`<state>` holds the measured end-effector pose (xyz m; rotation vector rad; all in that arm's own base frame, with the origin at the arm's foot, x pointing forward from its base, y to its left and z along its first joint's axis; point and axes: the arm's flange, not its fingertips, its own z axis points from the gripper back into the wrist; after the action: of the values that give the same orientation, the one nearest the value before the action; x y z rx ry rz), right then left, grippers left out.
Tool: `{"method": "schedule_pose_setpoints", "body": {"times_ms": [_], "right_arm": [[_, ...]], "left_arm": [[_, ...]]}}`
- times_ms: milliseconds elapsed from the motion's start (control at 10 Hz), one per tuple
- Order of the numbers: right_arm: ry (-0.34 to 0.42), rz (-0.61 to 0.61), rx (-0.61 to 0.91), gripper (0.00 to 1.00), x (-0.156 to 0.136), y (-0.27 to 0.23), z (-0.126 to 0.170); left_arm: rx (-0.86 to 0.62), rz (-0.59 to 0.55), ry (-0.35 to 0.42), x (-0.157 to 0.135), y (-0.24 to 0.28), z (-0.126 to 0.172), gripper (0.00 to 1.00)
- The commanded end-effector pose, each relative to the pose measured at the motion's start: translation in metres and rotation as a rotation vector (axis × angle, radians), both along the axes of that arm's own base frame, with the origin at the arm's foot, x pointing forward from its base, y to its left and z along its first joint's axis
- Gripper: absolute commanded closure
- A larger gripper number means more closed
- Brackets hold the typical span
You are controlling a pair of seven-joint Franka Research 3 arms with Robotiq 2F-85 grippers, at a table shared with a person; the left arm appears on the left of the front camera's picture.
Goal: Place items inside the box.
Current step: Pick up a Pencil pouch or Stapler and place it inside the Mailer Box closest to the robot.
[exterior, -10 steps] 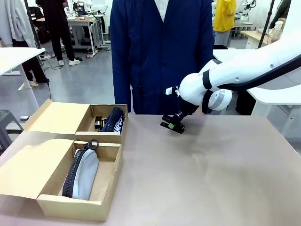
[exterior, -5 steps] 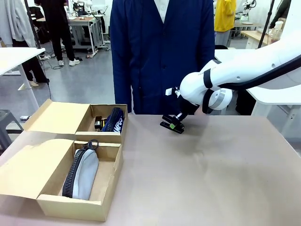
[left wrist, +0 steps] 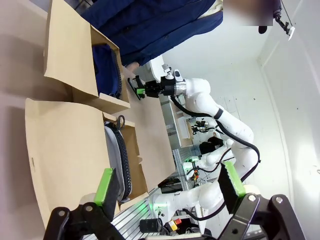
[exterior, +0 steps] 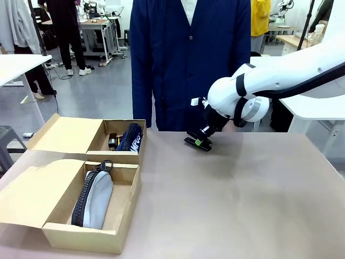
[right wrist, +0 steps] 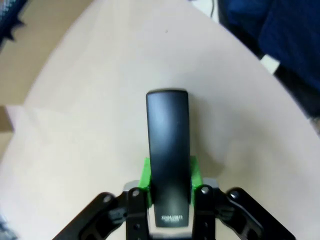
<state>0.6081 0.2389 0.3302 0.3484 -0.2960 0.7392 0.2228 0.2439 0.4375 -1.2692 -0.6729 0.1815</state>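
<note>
- Stapler (right wrist: pixel 168 130): a rigid body, dense for its size, with a smooth black shell. Judge it sturdy, but apt to pivot or slip if you pinch it at one end.
- Right gripper (right wrist: pixel 169 174): it is clamped across the stapler's rear end, with a green pad on each long side. The nose juts forward unsupported, so a hold nearer mid-length would likely swing less.
- Position: the stapler hangs over the far side of the table (exterior: pixel 242 205), just before the person (exterior: pixel 188 65) and well right of the box (exterior: pixel 91 234).
- Contents: the box holds the grey pouch (exterior: pixel 97 199). The small box (exterior: pixel 116 157) beyond it holds the navy pouch (exterior: pixel 131 137).
- Left gripper (left wrist: pixel 167 183): its fingers stand apart with nothing between them.
- Change from a second earlier: the right wrist sits slightly higher and farther. The stapler is barely displaced and the pouches are unmoved.
</note>
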Motion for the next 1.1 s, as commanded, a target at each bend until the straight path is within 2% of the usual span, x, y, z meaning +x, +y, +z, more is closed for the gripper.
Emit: {"method": "schedule_pose_setpoints", "body": {"times_ms": [0, 200, 300, 500, 600, 700, 800, 900, 1000], "right_arm": [[0.130, -0.237, 0.079, 1.00, -0.089, -0.040, 0.072], [0.212, -0.340, 0.133, 1.00, -0.174, -0.078, 0.095], [0.275, -0.311, 0.160, 1.00, -0.214, -0.102, 0.097], [0.382, -0.385, 0.216, 1.00, -0.266, -0.146, 0.083], [0.437, -0.364, 0.261, 1.00, -0.283, -0.169, 0.070], [0.536, -0.408, 0.288, 1.00, -0.291, -0.186, 0.055], [0.563, -0.401, 0.297, 1.00, -0.285, -0.190, 0.047], [0.451, -0.352, 0.263, 1.00, -0.267, -0.187, 0.043], [0.522, -0.393, 0.286, 1.00, -0.263, -0.187, 0.069]], "left_arm": [[-0.011, 0.001, -0.029, 0.000, 0.000, 0.002, 0.00], [-0.011, 0.001, -0.029, 0.000, 0.000, 0.002, 0.00], [-0.011, 0.001, -0.029, 0.000, 0.000, 0.002, 0.00], [-0.011, 0.001, -0.029, 0.000, 0.000, 0.002, 0.00], [-0.011, 0.001, -0.029, 0.000, 0.000, 0.002, 0.00], [-0.011, 0.001, -0.029, 0.000, 0.000, 0.002, 0.00], [-0.011, 0.001, -0.029, 0.000, 0.000, 0.002, 0.00], [-0.011, 0.001, -0.029, 0.000, 0.000, 0.002, 0.00], [-0.011, 0.001, -0.029, 0.000, 0.000, 0.002, 0.00]]}}
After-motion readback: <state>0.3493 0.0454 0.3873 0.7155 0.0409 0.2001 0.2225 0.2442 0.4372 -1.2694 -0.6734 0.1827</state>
